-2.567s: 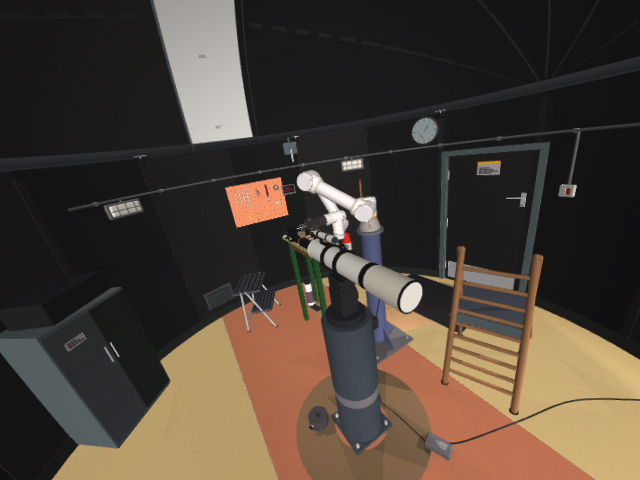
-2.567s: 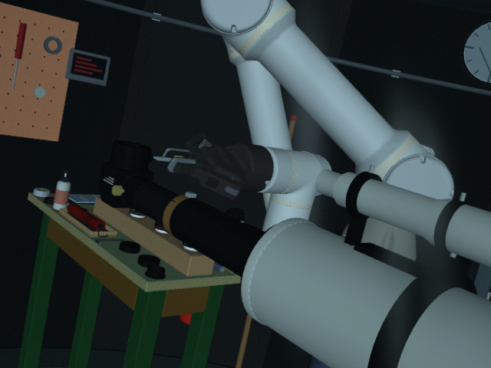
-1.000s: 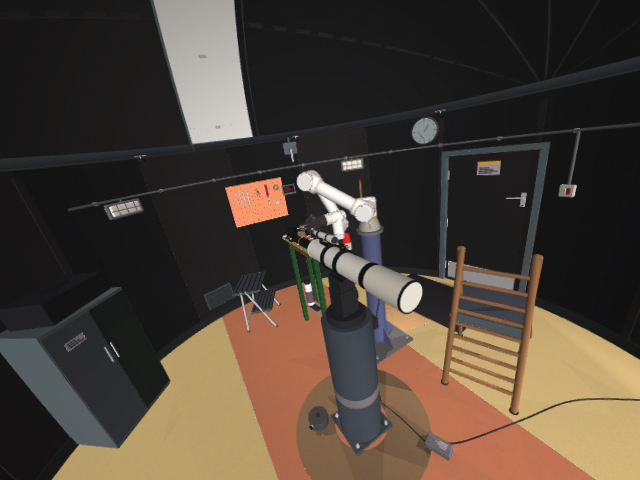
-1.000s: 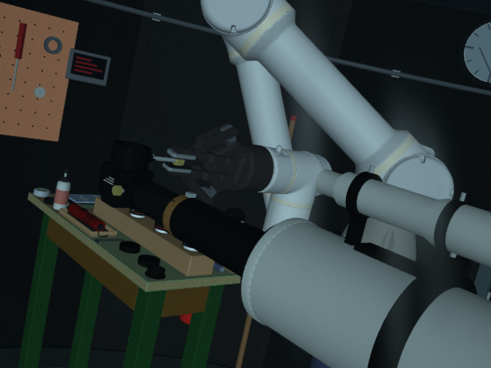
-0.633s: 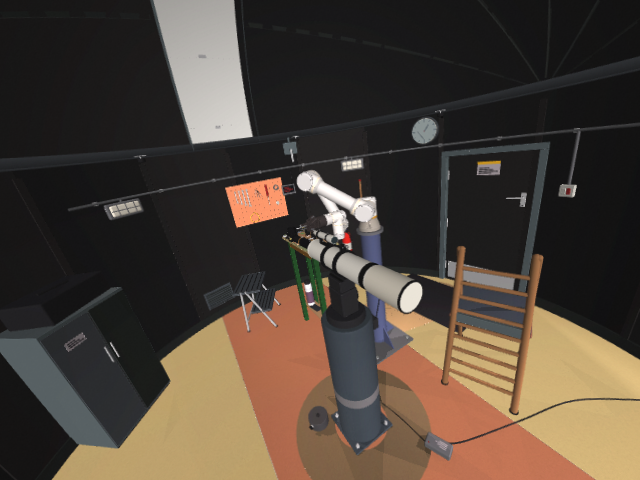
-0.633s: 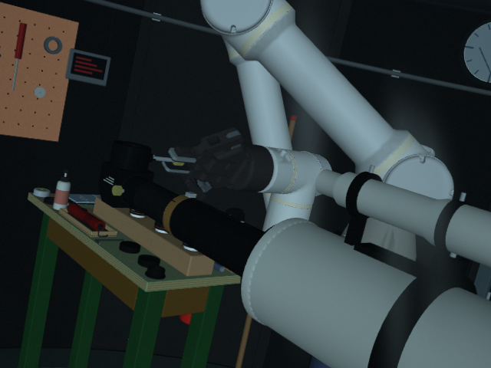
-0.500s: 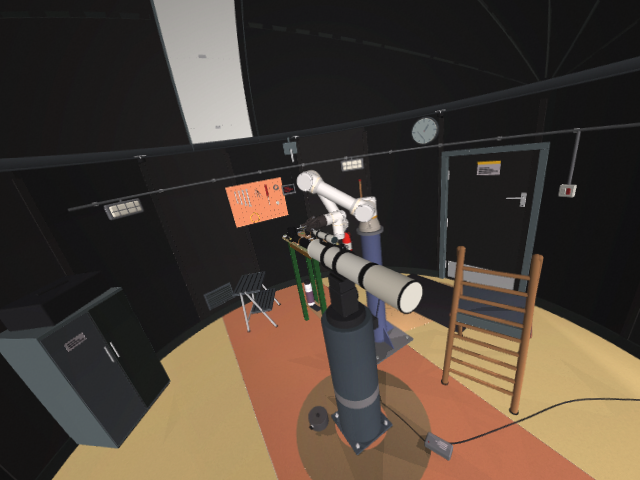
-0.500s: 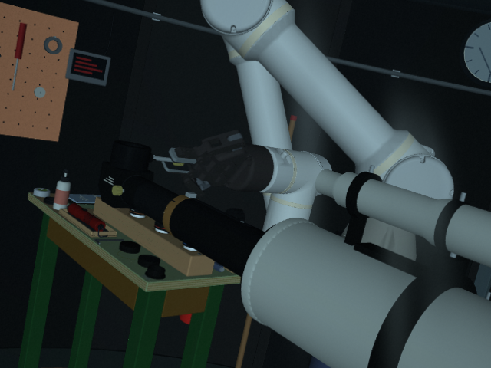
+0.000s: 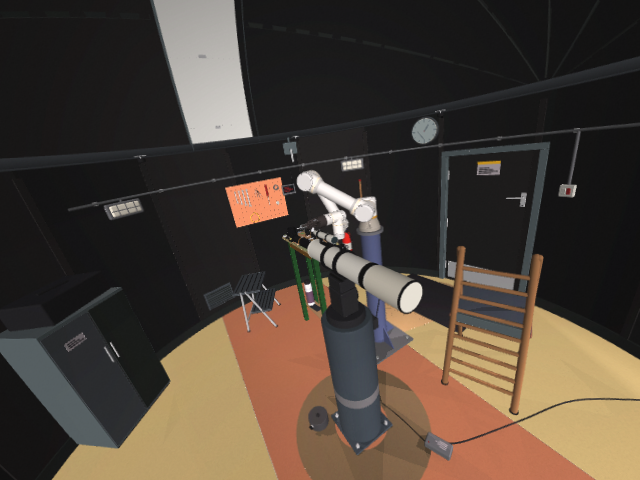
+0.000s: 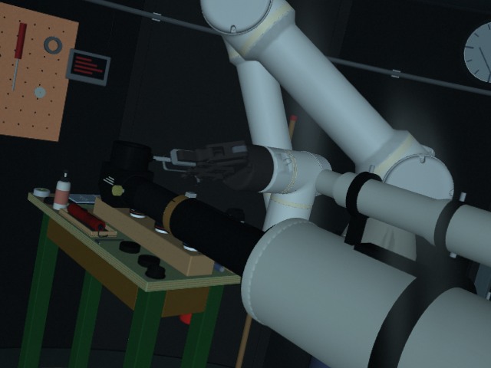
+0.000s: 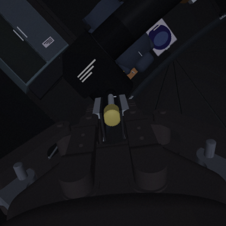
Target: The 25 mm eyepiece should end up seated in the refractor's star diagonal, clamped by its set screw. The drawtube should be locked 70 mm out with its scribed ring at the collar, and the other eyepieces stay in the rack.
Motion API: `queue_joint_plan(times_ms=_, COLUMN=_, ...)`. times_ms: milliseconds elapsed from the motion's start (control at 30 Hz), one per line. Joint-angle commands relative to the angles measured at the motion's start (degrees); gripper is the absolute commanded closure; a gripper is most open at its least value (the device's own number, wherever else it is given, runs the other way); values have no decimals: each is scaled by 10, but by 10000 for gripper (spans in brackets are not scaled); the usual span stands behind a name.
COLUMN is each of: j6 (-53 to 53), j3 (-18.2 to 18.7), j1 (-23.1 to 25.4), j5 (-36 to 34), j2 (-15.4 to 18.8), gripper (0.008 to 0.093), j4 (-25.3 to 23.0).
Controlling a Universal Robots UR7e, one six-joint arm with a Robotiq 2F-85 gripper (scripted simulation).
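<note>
At the refractor's rear end, the black star diagonal (image 10: 119,180) stands over the green-legged table, with no eyepiece seated in its top. A brass-headed set screw (image 11: 111,116) sticks out of the eyepiece holder toward me. My gripper (image 10: 166,161) is closed on that set screw's knurled head. A second brass knob (image 10: 117,191) sits on the diagonal's side. The black drawtube (image 10: 152,200) runs out of a collar with a tan ring (image 10: 173,212). Below it, the wooden eyepiece rack (image 10: 154,237) lies on the table, with white-rimmed eyepiece tops showing.
Behind the table an orange pegboard (image 10: 33,71) hangs on the dark wall. Black caps (image 10: 147,261), a red cylinder (image 10: 85,216) and a small bottle (image 10: 62,192) lie on the table. The white telescope tube (image 9: 362,271) sits on a grey pier (image 9: 354,372). A wooden ladder (image 9: 488,320) stands right.
</note>
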Motion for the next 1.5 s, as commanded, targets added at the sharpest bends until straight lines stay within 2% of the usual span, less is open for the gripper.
queue_joint_plan(times_ms=0, j6=-10, j3=0, j1=0, j5=0, j2=0, gripper=934, j4=1)
queue_joint_plan(times_ms=700, j6=-178, j3=0, j1=0, j5=0, j2=0, gripper=934, j4=0)
queue_joint_plan(times_ms=1467, j6=-232, j3=0, j1=0, j5=0, j2=0, gripper=934, j4=0)
